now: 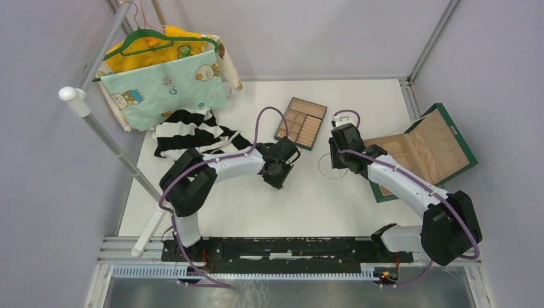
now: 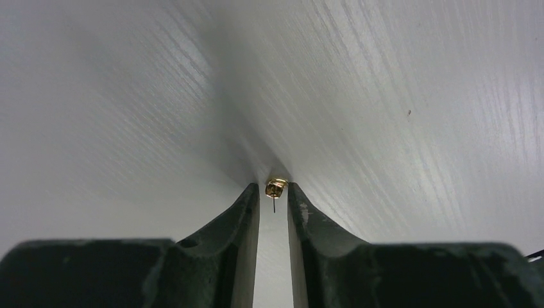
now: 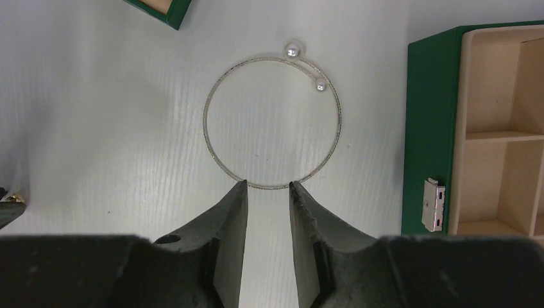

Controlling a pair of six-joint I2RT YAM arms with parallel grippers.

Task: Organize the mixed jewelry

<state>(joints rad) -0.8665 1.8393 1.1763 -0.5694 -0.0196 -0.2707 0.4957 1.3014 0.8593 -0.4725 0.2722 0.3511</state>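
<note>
- Gold in colour, a tiny stud earring (image 2: 276,188) sat on the white table (image 1: 256,205) at the very tips of the left gripper (image 2: 274,192). Its thin pin ran back along the gap between the fingers, toward the wrist camera.
- The left jaws stood only narrowly apart, and whether they gripped the stud could not be told.
- The silvery wire hoop (image 3: 205,125) lay flat on the table ahead of the right gripper (image 3: 268,186). Its two overlapping ends, each tipped with a pearl bead (image 3: 293,49), were on the far side, turned a little right.
- The right jaws were spread, with the tips at the hoop's near rim and the wire crossing the gap between them.
- A small green-rimmed tray (image 1: 301,122) with tan compartments lay beyond both grippers; its contents were too small to make out.
- A larger green box (image 3: 423,128) lay opened just right of the hoop, showing tan compartments and a metal clasp (image 3: 433,205).
- Far left, well apart, a striped garment (image 1: 192,131) lay on the table below clothes on a hanger (image 1: 163,90).
</note>
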